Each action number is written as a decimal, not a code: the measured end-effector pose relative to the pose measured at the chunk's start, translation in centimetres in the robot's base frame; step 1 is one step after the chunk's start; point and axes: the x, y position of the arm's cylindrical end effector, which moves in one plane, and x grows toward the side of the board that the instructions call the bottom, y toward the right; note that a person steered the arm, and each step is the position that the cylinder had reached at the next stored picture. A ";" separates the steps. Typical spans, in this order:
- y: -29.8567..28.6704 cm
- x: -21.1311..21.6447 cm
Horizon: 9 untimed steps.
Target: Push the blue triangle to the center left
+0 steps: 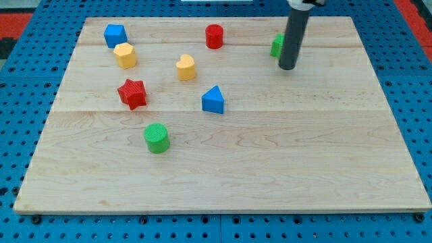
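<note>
The blue triangle (213, 100) lies on the wooden board (283, 155) a little left of the middle. My tip (287, 67) touches the board near the view's top right, well to the right of and above the blue triangle. A green block (277, 45) sits just left of the rod, partly hidden behind it.
A blue block (115, 34) and a yellow hexagon (125, 55) sit at the view's top left. A red star (132, 93) and a green cylinder (156, 138) lie on the left. A yellow heart (185, 67) and a red cylinder (214, 36) lie above the triangle.
</note>
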 end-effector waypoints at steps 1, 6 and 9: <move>-0.8 0.1; -11.5 6.9; -14.4 13.3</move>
